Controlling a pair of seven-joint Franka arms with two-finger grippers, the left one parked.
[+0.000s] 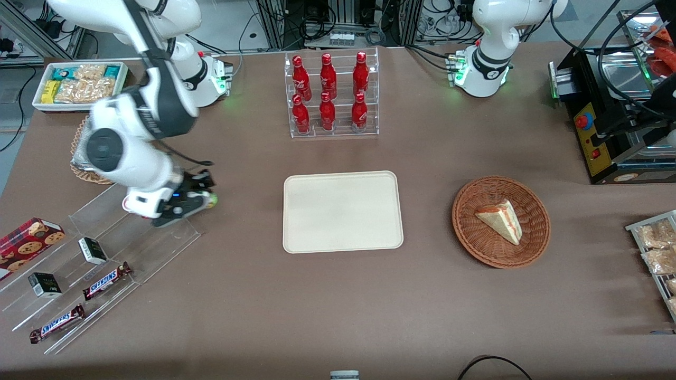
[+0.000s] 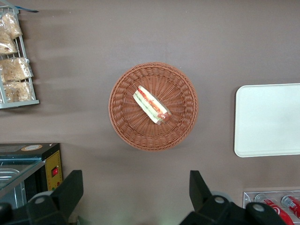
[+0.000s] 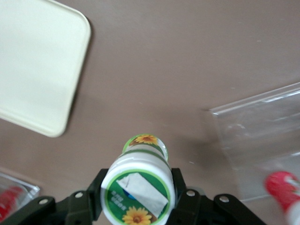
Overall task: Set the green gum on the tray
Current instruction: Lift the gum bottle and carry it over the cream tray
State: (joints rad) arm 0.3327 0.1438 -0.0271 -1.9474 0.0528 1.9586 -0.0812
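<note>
Right wrist view is showing the small green gum bottle [image 3: 138, 186], white lid with green ring and sunflower label, clamped between the black gripper [image 3: 136, 199] fingers, hanging above brown table [image 3: 187, 70]. Only a green speck is showing in front view, beside the clear acrylic stand [image 1: 132, 237]. Cream rectangular tray [image 1: 342, 211] is sitting well apart, bare.

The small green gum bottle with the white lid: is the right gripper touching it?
Touching. In the right wrist view the gripper is closed on the green gum bottle, a black finger pressing each side of its lid, above the table.
</note>
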